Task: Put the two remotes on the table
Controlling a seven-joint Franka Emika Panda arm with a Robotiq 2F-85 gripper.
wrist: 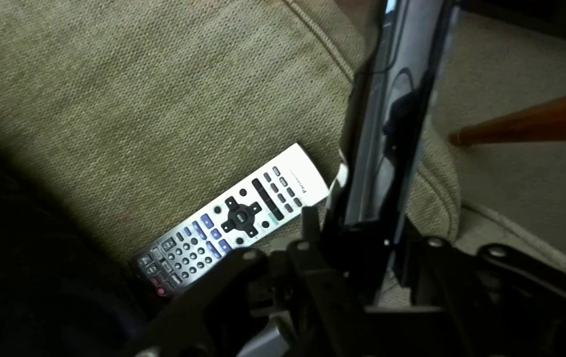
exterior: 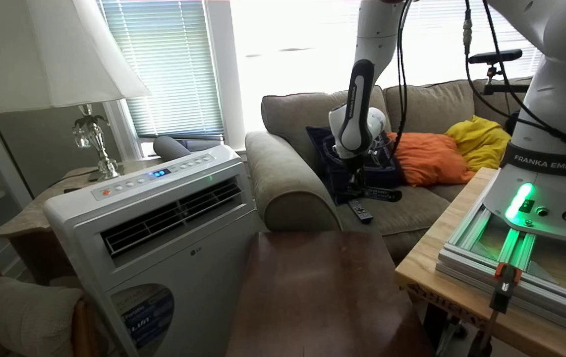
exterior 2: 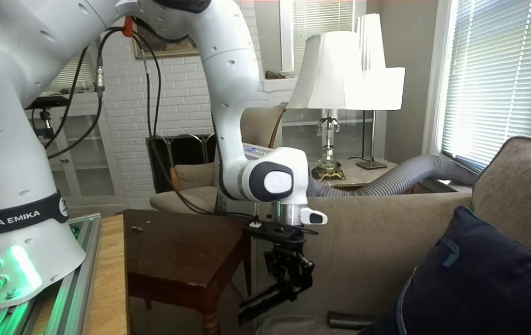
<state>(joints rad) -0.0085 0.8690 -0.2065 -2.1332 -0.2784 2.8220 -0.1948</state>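
Black remote (exterior: 384, 194) is what our gripper (wrist: 360, 245) grasps: the fingers are clenched on its end, and it slants over the couch (wrist: 164, 99). We find the Panasonic remote (wrist: 233, 218) lying buttons-up on the couch seat, near the dark blue cushion (exterior 2: 484, 279). The 2 remotes are both at the couch, while the brown table (exterior: 312, 297) stands close by. In the wrist view we read "Panasonic" on the pale end of the lying remote; its key legends are too small for us to make out. On the black band (exterior: 550, 159) round the robot's base (exterior 2: 14, 265) we read "FRANKA EMIKA" in both exterior views; in an exterior view the words also run up the arm (exterior: 357, 114). We see "LG" on the front of the white air conditioner (exterior: 213, 267) beside the table. Its oval sticker (exterior: 144, 317) says "PORTABLE" at the top, and we can read the lines below only in part. Blue digits glow on its display (exterior: 160, 173), too blurred for us to read. Letters mark the edge of the light-wood stand (exterior: 434, 240), but we cannot decipher them.
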